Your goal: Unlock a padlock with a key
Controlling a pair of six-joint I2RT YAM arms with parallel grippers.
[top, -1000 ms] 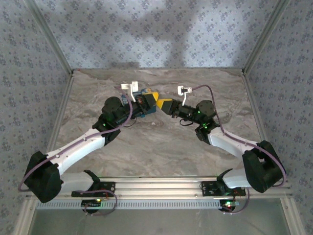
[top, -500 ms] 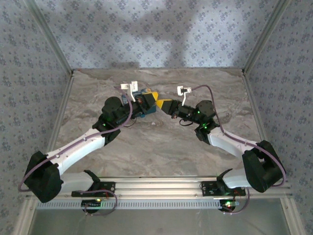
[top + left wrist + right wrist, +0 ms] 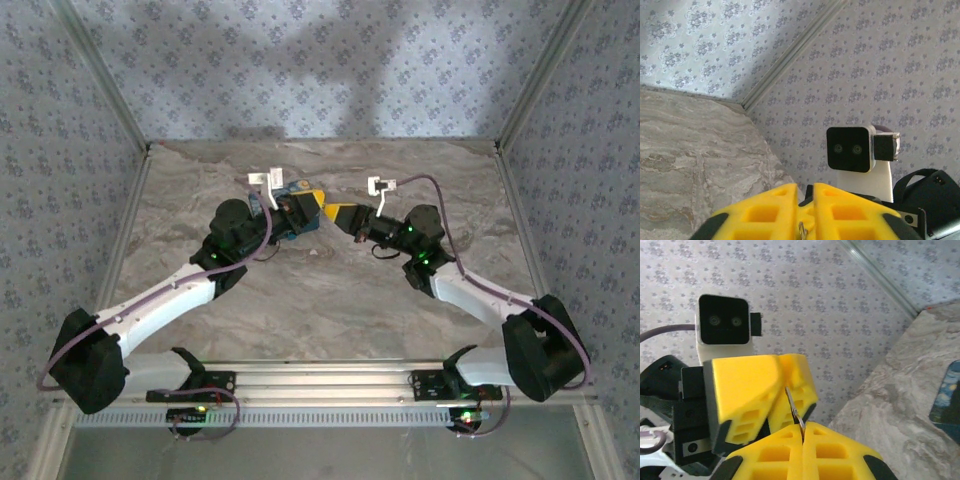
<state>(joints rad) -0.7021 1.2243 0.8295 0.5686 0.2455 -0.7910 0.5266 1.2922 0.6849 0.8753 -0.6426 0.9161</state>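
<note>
Over the back middle of the table, my left gripper and right gripper meet tip to tip. In the right wrist view the right gripper is shut on a thin silvery key. The key's blade points into the slit between the left gripper's yellow fingers. In the left wrist view the left gripper stands nearly closed around a small silvery metal bit. No padlock shows between those fingers.
A blue starry-night-print box lies on the marble table under the left gripper, and its corner shows in the right wrist view. Patterned walls with metal posts enclose the table on three sides.
The right arm has shifted slightly to the right and its wrist has eased back. Both grippers stay tip to tip, and the left arm has barely moved.
</note>
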